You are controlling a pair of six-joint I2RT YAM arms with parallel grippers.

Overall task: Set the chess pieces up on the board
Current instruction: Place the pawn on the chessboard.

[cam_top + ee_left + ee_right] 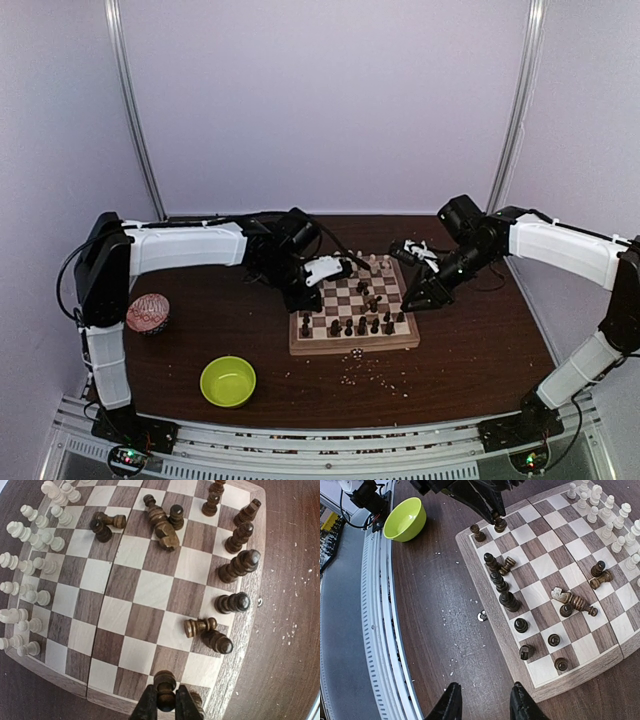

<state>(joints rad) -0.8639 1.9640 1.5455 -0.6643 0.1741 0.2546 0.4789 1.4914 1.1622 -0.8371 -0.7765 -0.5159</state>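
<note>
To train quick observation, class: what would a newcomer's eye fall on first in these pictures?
First the chessboard in the centre, cream pieces ranked along one edge while several dark pieces lie toppled mid-board. The left gripper has its jaws shut on a dark piece near the board's corner; the right gripper hangs open over the table beside it. A lime-green bowl sits front-left.

We see our left arm (185,246) and right arm (560,247) in glossy white shells with black joints, thin black cables (63,282) looping by our left shoulder, black bases (135,432) carrying small lit boards, dark tapered fingers (451,705) on our grippers
</note>
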